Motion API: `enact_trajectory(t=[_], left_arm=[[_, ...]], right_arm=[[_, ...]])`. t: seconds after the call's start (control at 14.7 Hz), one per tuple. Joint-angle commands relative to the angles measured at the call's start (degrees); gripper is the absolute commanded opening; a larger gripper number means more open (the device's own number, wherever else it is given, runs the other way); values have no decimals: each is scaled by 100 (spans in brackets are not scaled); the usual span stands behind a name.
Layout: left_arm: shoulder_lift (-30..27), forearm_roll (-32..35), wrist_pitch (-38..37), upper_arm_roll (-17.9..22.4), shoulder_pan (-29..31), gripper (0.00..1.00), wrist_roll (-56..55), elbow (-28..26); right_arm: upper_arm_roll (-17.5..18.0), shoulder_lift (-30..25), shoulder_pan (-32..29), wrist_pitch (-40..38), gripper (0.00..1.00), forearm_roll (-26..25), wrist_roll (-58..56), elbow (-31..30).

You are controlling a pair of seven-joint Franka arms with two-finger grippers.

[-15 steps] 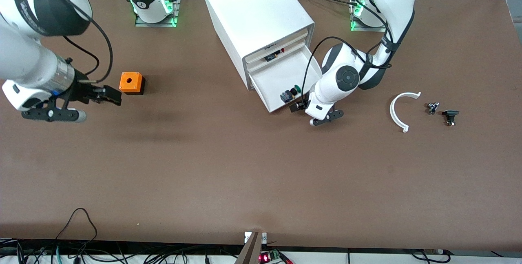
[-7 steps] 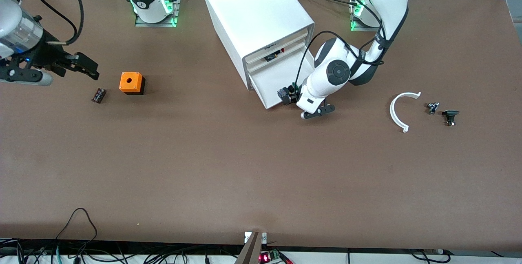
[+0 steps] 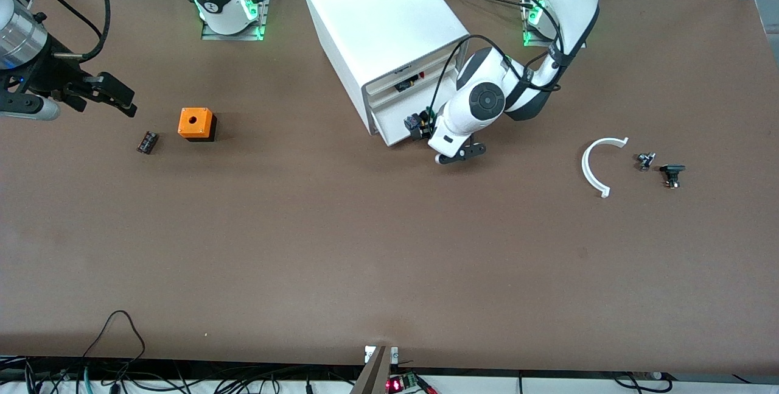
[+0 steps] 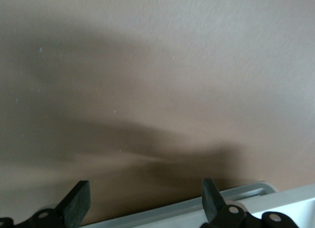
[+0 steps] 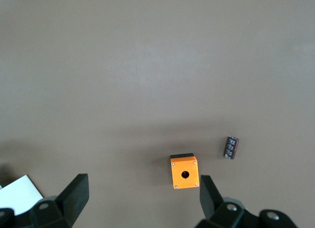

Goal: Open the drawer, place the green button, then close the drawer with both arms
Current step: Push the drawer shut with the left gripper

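Drawer (image 3: 389, 129) only partly shut, button (image 3: 415, 126) inside by left gripper (image 3: 421, 129), fingers spread, pressing its front. Closing step; needs final straight push (right gripper (image 3: 118, 97) open, idle over the table).

Right claw (image 5: 142, 201): fingers spread wide, empty, high over the worktop (image 5: 147, 65).
Orange cube (image 5: 184, 172): sat on the brown surface — round hole in its top face.
Dark cylinder (image 5: 231, 147): lay near the cube, apart from it.
White corner (image 5: 19, 194): showed at the frame's edge — what it belonged to could not be told.
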Motion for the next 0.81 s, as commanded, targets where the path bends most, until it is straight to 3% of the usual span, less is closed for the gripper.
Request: enact_trajectory(t=[0.0, 0.27, 0.75], left_arm=[[-202, -4, -211, -83, -13, 100, -133, -169], [-176, -172, -229, -408, 4, 100, -431, -169], [-150, -172, -246, -690, 13, 100, -792, -186]], right_arm=[[4, 79, 0, -30, 100, 78, -177, 193], [39, 245, 35, -373, 100, 25, -203, 570], [39, 299, 27, -391, 100, 69, -177, 668]])
